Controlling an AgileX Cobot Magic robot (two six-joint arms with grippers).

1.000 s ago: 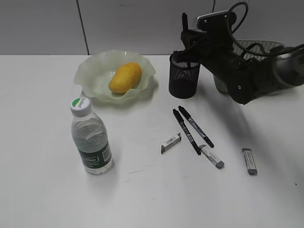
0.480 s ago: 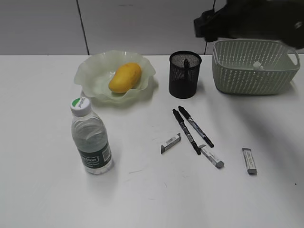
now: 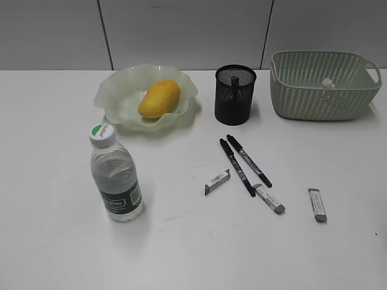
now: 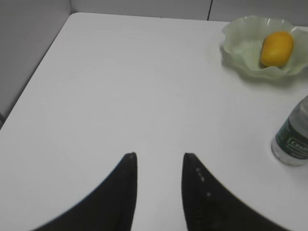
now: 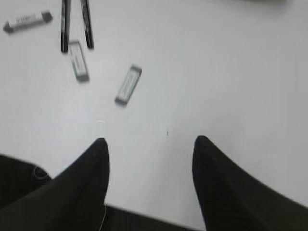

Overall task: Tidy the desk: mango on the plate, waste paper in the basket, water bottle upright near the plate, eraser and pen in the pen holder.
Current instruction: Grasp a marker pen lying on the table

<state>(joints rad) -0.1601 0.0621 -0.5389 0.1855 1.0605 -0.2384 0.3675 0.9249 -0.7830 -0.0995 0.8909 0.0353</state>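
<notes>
- Gone from the exterior view is the right arm, which a second ago loomed over the pen holder and basket and half a second ago still reached across the top right above them; we now see the whole far edge of the desk uncovered.
- We see the right gripper in its wrist view, jaws spread apart and holding nothing, above bare desk near the erasers and pens.
- We see the left gripper with a moderate gap between its jaws, nothing between them, over the left part of the desk.
- Unchanged since before: the mango lies in the plate at far left.
- We find the water bottle standing upright, nearer than the plate.
- We make out the waste paper inside the basket at far right.
- We see a dark item standing inside the pen holder.
- We count two black pens lying side by side on the desk, and three erasers around them, all where they were.
</notes>
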